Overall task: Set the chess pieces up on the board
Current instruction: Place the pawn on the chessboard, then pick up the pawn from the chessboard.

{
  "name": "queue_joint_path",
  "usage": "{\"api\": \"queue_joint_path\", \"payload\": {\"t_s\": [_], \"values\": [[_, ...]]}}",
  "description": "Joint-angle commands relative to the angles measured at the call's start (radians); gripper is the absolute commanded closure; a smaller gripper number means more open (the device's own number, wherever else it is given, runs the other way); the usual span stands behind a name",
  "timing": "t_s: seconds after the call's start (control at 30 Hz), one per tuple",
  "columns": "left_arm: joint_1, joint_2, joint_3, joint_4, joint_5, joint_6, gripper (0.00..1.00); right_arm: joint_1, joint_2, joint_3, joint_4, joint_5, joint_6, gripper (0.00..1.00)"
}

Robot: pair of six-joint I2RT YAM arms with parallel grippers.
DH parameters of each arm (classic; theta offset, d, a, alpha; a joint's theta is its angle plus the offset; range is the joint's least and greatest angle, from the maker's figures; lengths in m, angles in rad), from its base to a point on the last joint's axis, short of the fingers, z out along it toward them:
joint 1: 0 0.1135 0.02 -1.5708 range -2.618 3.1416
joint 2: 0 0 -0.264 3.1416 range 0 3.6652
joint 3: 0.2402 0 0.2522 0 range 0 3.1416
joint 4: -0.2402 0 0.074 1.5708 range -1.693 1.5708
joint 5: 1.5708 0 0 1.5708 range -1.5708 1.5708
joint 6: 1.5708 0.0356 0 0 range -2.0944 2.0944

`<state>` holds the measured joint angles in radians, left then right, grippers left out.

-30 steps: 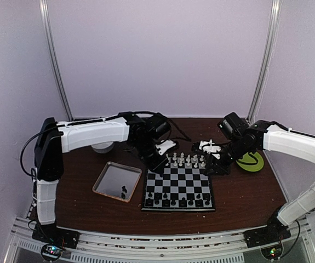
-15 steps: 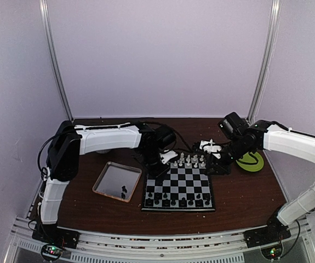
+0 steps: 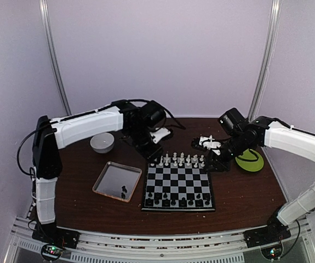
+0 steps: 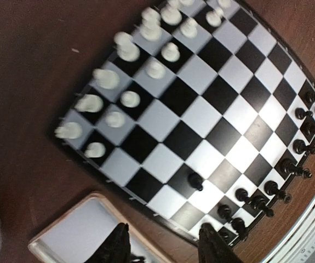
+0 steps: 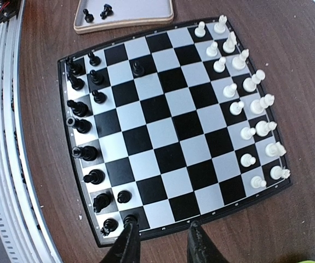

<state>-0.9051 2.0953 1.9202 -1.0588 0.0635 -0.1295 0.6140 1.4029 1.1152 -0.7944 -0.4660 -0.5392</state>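
- A round white bowl point(image 3: 102, 142) with a smooth matte surface sits at the left of the dark brown wooden table point(image 3: 239, 192).
- Nearer the front lies a shallow rectangular metal tray point(image 3: 112, 178), silvery with a raised rim. A few loose black pieces point(image 3: 124, 191) lie in it, close to the side that faces the board.
- The left pincer point(image 4: 162, 233) hangs by the far left corner of the board. Its two dark fingers stand moderately apart, with nothing between them.
- The board point(image 3: 180, 183) lies flat in the middle of the table, just right of the tray. It is square and glossy, with black and pale grey checks inside a thin black border.
- The small, rounded white pieces point(image 3: 182, 160) stand in two rows along the board's far edge.
- The black pieces on the board point(image 3: 179, 200) line its near edge, and one black pawn point(image 5: 138, 68) stands forward of the rest.
- The right pincer point(image 5: 161, 227) hangs by the board's far right corner. Its fingers are a narrow way apart and hold nothing.
- In the right wrist view a black corner piece point(image 5: 130, 220) sits just at one fingertip. Whether they touch cannot be told.
- A flat, round green disc point(image 3: 250, 161) lies on the table at the far right.
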Motion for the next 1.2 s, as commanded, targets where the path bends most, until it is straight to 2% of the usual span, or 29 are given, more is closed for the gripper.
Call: {"api": "queue_joint_path", "payload": {"t_s": [0.0,0.13,0.2,0.3,0.37,0.4,0.43,0.47,0.5,0.53,0.57,0.63,0.77,0.83,0.93,1.0,1.17], "values": [[0.13,-0.18,0.034,0.005,-0.132,0.068,0.53,0.037,0.028,0.098,-0.043,0.026,-0.02,0.7],[0.192,-0.321,-0.036,0.122,-0.251,0.107,0.44,0.082,0.123,0.199,-0.102,0.057,-0.031,0.7],[0.224,-0.409,-0.113,0.219,-0.289,0.107,0.36,0.108,0.177,0.259,-0.128,0.069,-0.026,0.7],[0.284,-0.536,-0.267,0.39,-0.29,0.089,0.31,0.147,0.241,0.35,-0.132,0.107,-0.003,0.7],[0.326,-0.6,-0.352,0.458,-0.3,0.057,0.21,0.167,0.266,0.392,-0.102,0.167,0.016,0.7],[0.345,-0.626,-0.382,0.481,-0.304,0.036,0.13,0.172,0.277,0.418,-0.087,0.195,0.025,0.69],[0.366,-0.653,-0.407,0.496,-0.308,0.012,0.04,0.174,0.29,0.447,-0.079,0.219,0.033,0.63],[0.384,-0.673,-0.425,0.507,-0.31,-0.01,0.02,0.175,0.305,0.477,-0.075,0.24,0.046,0.53],[0.397,-0.69,-0.446,0.518,-0.321,-0.03,0.02,0.175,0.323,0.506,-0.066,0.258,0.074,0.22],[0.409,-0.705,-0.467,0.529,-0.336,-0.049,0.02,0.173,0.344,0.53,-0.054,0.267,0.103,0.02],[0.416,-0.72,-0.487,0.541,-0.363,-0.066,0.02,0.171,0.37,0.554,-0.062,0.252,0.107,0.0],[0.423,-0.745,-0.529,0.567,-0.408,-0.085,0.02,0.17,0.454,0.602,-0.106,0.228,0.103,0.0],[0.423,-0.765,-0.55,0.579,-0.385,-0.068,0.02,0.175,0.615,0.748,-0.238,0.158,0.085,0.0],[0.423,-0.772,-0.554,0.579,-0.37,-0.062,0.02,0.183,0.648,0.766,-0.23,0.135,0.101,0.08],[0.422,-0.772,-0.552,0.576,-0.362,-0.048,0.04,0.206,0.693,0.798,-0.243,0.128,0.105,0.28],[0.423,-0.768,-0.545,0.567,-0.366,-0.049,0.04,0.224,0.723,0.811,-0.259,0.138,0.104,0.38],[0.422,-0.763,-0.543,0.559,-0.35,-0.049,0.04,0.251,0.767,0.806,-0.268,0.138,0.127,0.44]]}}
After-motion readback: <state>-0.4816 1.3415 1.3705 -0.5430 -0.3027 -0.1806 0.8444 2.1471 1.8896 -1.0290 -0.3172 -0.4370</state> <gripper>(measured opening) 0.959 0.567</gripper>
